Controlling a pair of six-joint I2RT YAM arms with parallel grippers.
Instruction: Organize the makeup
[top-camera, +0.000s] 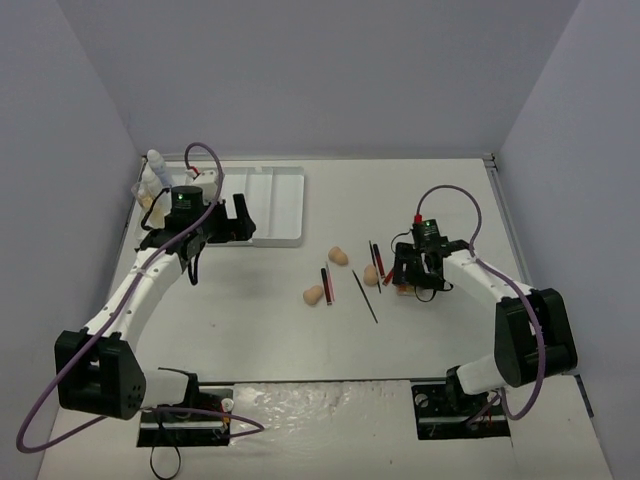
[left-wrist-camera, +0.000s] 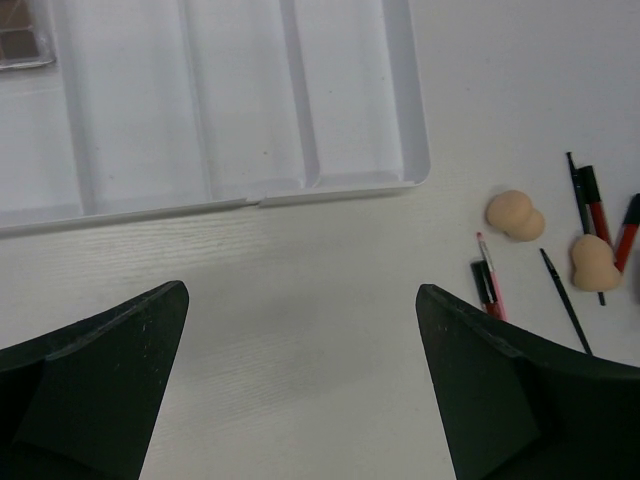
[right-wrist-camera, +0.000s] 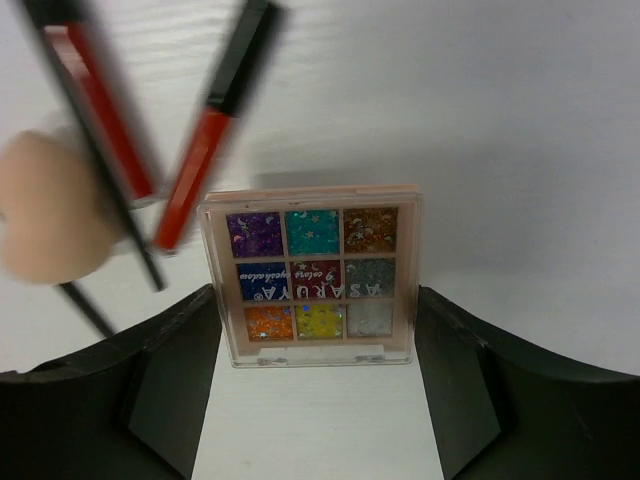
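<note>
Eyeshadow palette (right-wrist-camera: 318, 275) | flat on table inside right hand (right-wrist-camera: 313, 300), closed on its sides, gripping it | left hand (left-wrist-camera: 300, 290) open, empty

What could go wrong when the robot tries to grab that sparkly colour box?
The eyeshadow palette is flat and thin and sits between the fingers of the right pincer, so it might slip or tip when lifted. The red tubes and a peach sponge lie right beside it, so the pincer could bump them away. The fingers already grip the palette.
</note>
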